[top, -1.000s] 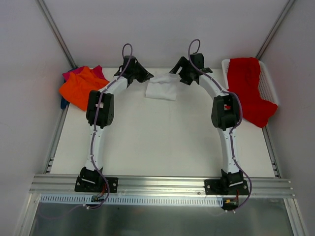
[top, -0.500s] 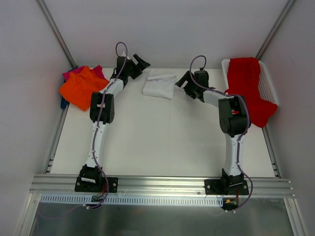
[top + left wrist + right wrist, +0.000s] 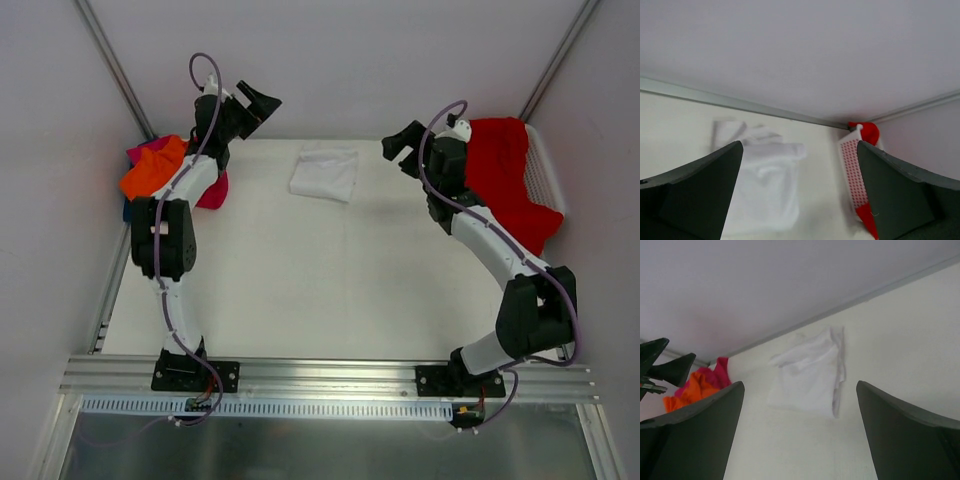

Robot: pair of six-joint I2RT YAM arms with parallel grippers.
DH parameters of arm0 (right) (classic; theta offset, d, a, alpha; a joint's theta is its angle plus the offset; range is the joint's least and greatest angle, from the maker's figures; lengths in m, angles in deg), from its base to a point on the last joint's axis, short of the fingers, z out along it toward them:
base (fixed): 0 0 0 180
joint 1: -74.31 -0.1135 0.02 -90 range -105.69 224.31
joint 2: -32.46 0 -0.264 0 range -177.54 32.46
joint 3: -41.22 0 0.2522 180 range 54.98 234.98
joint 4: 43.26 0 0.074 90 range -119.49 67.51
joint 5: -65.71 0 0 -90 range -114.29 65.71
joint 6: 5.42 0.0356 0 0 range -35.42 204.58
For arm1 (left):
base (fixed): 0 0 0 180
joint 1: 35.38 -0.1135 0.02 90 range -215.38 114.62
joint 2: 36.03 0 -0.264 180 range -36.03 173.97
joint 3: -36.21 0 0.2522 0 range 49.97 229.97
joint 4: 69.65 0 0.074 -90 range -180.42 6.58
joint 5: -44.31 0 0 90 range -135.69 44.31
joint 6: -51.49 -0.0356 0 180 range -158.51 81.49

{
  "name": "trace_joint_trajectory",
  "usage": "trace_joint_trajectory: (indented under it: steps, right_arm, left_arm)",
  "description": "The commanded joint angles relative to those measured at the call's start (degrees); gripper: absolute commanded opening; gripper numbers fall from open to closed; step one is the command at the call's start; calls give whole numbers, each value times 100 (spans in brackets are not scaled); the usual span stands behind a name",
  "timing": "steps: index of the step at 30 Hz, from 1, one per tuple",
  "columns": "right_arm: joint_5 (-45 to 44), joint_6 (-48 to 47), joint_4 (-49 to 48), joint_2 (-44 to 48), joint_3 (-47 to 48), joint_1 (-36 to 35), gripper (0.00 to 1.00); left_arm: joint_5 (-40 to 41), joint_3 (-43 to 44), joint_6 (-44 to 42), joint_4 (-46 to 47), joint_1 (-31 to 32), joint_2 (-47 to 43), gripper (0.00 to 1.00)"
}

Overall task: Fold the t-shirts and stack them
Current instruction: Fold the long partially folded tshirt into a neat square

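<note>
Left end effector [image 3: 260, 102] and right end effector [image 3: 399, 151] have just let go and pulled back, jaws wide, gripping nothing. White t-shirt [image 3: 325, 173] lies folded at upper centre of the surface [image 3: 320, 280] (fold looks done, stacking left). Orange shirt [image 3: 150, 172] and magenta shirt [image 3: 212, 190] upper left, red shirt [image 3: 505, 175] over basket [image 3: 549, 168] upper right; nothing blocks.

T-shirts: five in all.
White t-shirt [image 3: 324, 174]: one.
Orange t-shirt [image 3: 150, 172]: one, left of the white t-shirt.
Magenta t-shirt [image 3: 213, 190]: one, left of the white t-shirt.
Blue t-shirt: one, left of the white t-shirt.
Red t-shirt [image 3: 505, 175]: one, right of the white t-shirt.
Basket [image 3: 548, 170]: one, right of the white t-shirt.
Grippers: two, left gripper [image 3: 258, 104] and right gripper [image 3: 398, 143].
</note>
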Motion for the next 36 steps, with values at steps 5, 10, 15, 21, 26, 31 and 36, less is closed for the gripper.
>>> trace_joint_trajectory:
  steps: [5,10,15,21,26,31,36]
  right_arm:
    - [1485,-18,904,-364,237,-357,99]
    - [1169,-9,895,277,-641,-489,100]
    - [957,-53,947,796,-1258,-498,100]
    - [606,-263,1184,1394,-1846,-498,99]
    - [448,-422,1238,1509,-2190,-489,99]
    - [456,-431,1273,1298,-2305,-498,99]
    - [465,-510,1299,1123,-2191,-498,99]
  left_arm:
    - [-958,-2050,77,821,731,-1225,99]
    - [-2022,-831,-229,-678,1082,-329,98]
    - [-2024,127,-476,-832,1241,603,97]
    - [-1814,1410,-723,-937,1267,1737,98]
    - [-1436,2018,-521,-797,1294,2352,99]
    - [-945,2423,-635,-559,1320,2713,99]
    - [-180,2380,-653,28,1311,2837,99]
